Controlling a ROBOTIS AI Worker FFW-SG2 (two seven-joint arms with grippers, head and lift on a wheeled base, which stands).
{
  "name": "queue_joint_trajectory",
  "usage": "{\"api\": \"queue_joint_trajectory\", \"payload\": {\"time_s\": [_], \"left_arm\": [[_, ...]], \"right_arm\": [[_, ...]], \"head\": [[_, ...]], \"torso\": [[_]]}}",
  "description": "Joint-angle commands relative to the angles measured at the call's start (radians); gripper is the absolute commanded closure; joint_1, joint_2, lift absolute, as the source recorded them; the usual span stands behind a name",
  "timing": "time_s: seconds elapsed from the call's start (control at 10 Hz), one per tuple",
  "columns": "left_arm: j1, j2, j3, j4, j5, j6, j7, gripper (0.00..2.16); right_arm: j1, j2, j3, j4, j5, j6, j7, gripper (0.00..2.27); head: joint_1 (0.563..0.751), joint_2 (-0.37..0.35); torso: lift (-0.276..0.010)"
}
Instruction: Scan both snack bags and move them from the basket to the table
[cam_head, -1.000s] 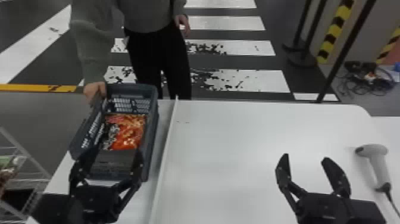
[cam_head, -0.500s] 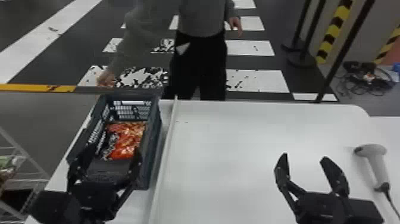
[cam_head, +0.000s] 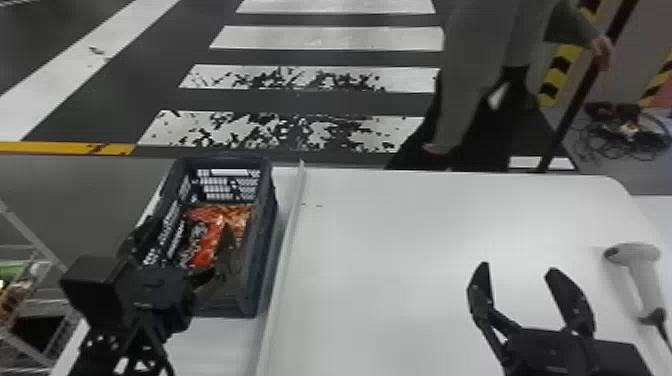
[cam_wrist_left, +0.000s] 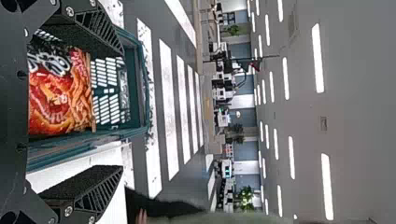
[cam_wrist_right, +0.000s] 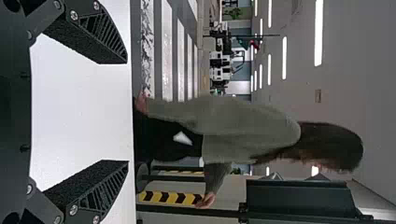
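- The person (cam_head: 475, 85) you had at the upper left, leaning over the table, is now at the upper right of your head view.
- The hand (cam_head: 437, 149) that is on the far left of the basket (cam_head: 275, 200) in your first picture is now well apart from it.
- Your basket sits straighter, its near end turned a little toward the frame's right.
- Your left gripper (cam_head: 190, 225) is farther up the frame, more over the basket, and more of its arm shows at the lower left.
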Motion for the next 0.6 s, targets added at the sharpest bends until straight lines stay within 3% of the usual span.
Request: {"api": "queue_joint_trajectory", "payload": {"time_s": [0.0,0.2,0.5], "left_arm": [[-0.062,0.000,0.020,0.003,0.026,0.057,0.000,0.14],[-0.120,-0.005,0.034,0.034,0.060,0.084,0.003,0.14],[-0.234,-0.038,0.014,0.134,0.078,0.127,0.015,0.14]], "right_arm": [[0.006,0.000,0.000,-0.001,0.007,-0.001,0.000,0.16],[-0.001,-0.002,0.014,-0.002,0.030,0.006,0.000,0.16],[-0.007,-0.002,0.015,0.001,0.035,0.015,0.000,0.16]], "head": [[0.695,0.060],[0.695,0.079],[0.695,0.107]], "torso": [[-0.098],[-0.098],[-0.098]]}}
